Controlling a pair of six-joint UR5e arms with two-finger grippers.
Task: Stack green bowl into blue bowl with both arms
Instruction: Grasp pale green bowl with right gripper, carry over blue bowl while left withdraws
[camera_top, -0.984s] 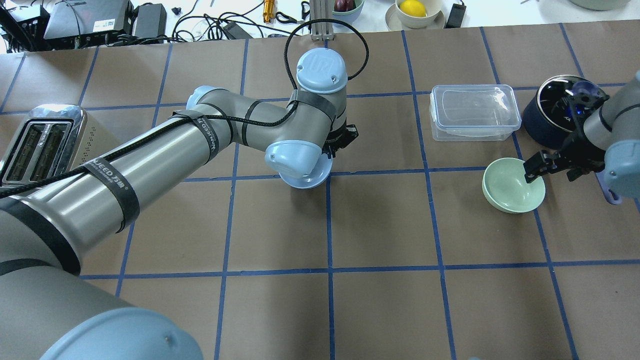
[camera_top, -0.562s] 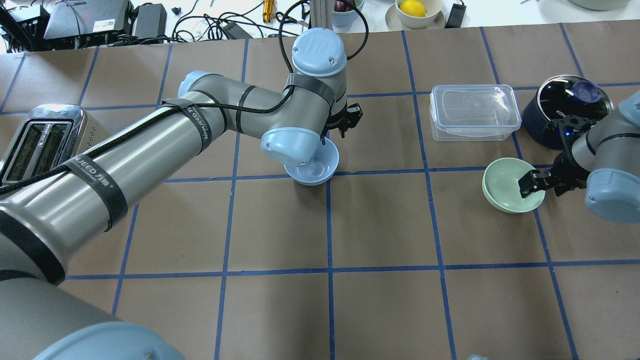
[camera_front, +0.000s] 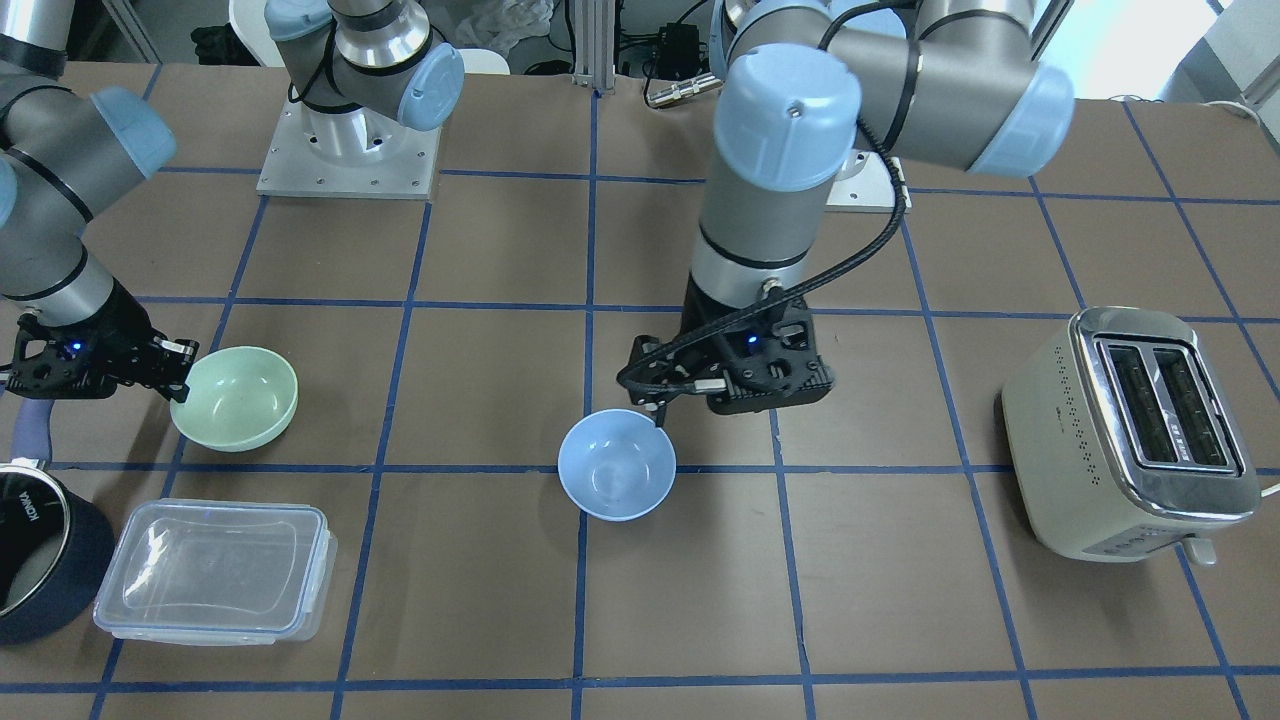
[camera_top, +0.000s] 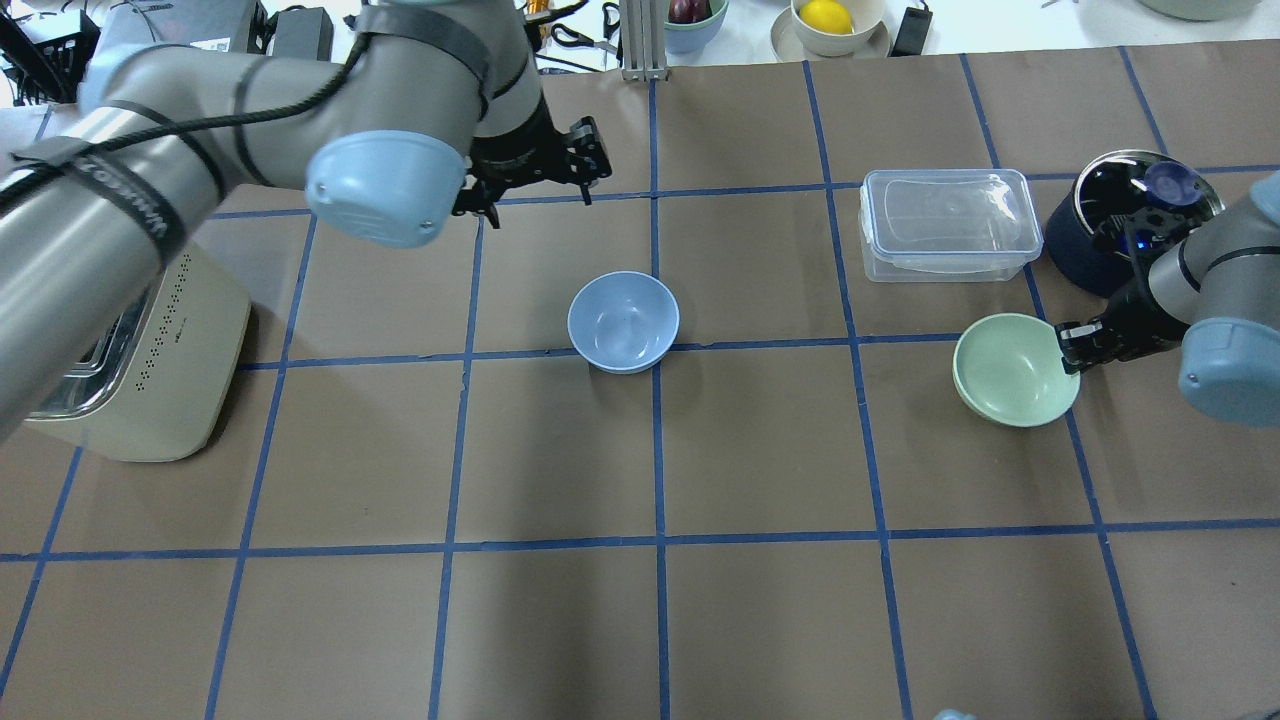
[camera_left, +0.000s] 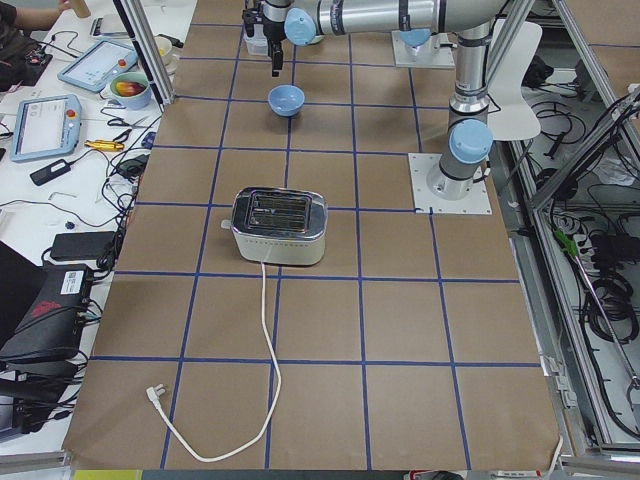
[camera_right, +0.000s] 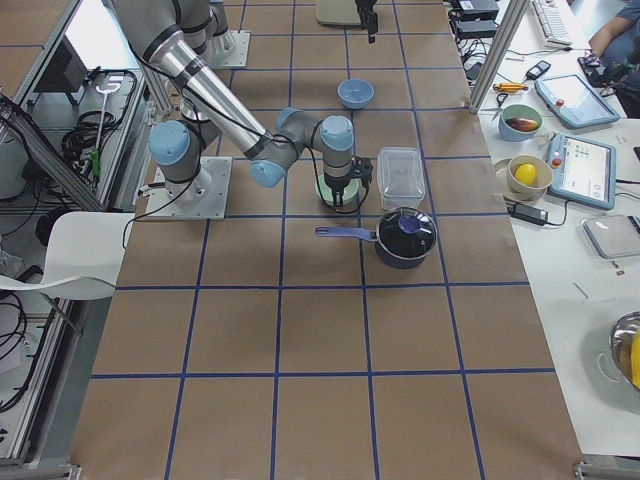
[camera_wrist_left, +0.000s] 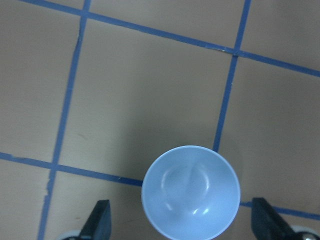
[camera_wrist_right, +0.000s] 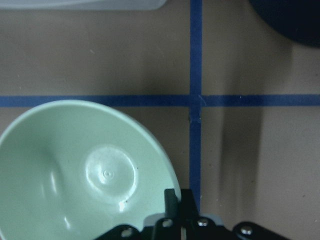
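Two bowls are well apart across your surface (camera_top: 760, 450), read from the overhead view.

Mid-surface: the blue bowl (camera_top: 623, 322), upright, resting across a blue tape line. Your left gripper (camera_wrist_left: 182, 227) hangs above it, clear of it. Its jaws are spread wide; in the wrist view one fingertip shows on each side of the bowl, and neither touches it.

Right side: the green bowl (camera_top: 1015, 370), mouth up, on the near side of the clear lidded container (camera_top: 948, 237). Your right gripper (camera_top: 1075, 345) is at the bowl's right rim, jaws drawn narrow and pinching that rim. You cannot tell from these views whether the bowl's base is on the surface or just off it.

Other things: a dark navy saucepan (camera_top: 1100, 250) sits just right of the container, on the far side of the right wrist. A cream toaster (camera_top: 170, 350) sits at the left edge, partly hidden under the left arm.
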